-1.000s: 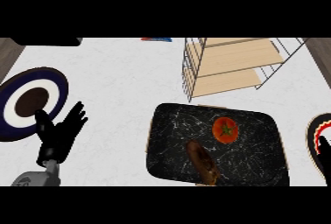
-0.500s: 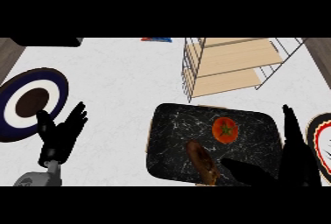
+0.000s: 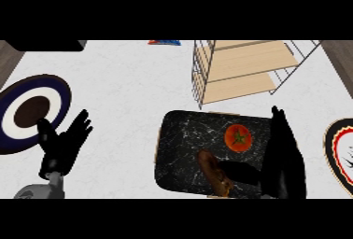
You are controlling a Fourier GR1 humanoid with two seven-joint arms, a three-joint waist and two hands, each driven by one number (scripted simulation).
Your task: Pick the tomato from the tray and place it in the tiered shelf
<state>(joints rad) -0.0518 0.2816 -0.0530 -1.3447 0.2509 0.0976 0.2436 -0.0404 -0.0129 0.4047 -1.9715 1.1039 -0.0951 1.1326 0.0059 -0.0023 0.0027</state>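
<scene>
Though it flanks the tomato, the right hand (straight-fingered) holds nothing.

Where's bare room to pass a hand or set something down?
Bare counter runs between the blue plate and the tray, up past the left side of the tiered shelf. Crowded: the tray's right half, with right hand, tomato and a brown item; the left hand rests beside the blue plate.

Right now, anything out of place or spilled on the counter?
Nothing stands out. The tomato lies on the tray beside a brown item; the tiered shelf stands behind them. Nothing has spilled. The right hand is open at the tray's right edge.
</scene>
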